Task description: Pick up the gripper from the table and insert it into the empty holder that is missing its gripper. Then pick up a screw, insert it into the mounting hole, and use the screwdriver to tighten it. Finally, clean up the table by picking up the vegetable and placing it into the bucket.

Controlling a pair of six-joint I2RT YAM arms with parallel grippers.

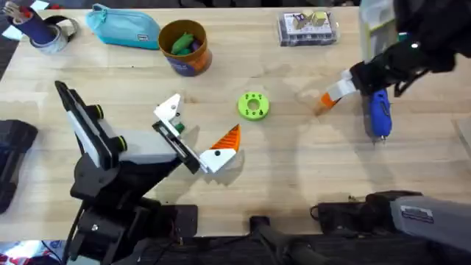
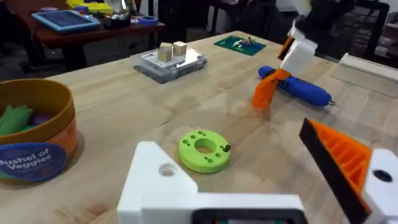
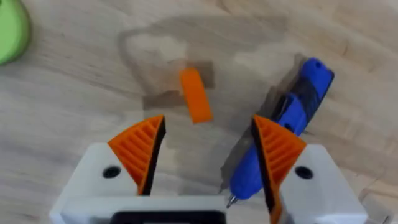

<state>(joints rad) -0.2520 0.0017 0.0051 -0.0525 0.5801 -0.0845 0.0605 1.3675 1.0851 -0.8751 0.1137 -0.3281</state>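
Observation:
The gripper point(image 1: 327, 100), a smooth orange wedge, rests tip-down on the table beside the blue screwdriver point(image 1: 379, 112). In the left wrist view the wedge point(image 2: 267, 91) leans under a white block. My right gripper point(image 3: 208, 124) hovers open above the wedge point(image 3: 196, 94), gripping nothing. My left gripper point(image 1: 202, 118) is open. It carries the white holder point(image 1: 169, 112) with its green piece and one ribbed orange finger point(image 1: 227, 140). The yellow bucket point(image 1: 193, 60) holds a green vegetable point(image 1: 182, 40). A small dark bit, perhaps a screw point(image 2: 227, 148), sits on a green ring point(image 1: 254, 105).
A clear plastic box point(image 1: 309, 29) stands at the back right. A teal pouch point(image 1: 124, 27) and a dark blue cup point(image 1: 40, 31) are at the back left. Bare wood lies between the ring and the wedge.

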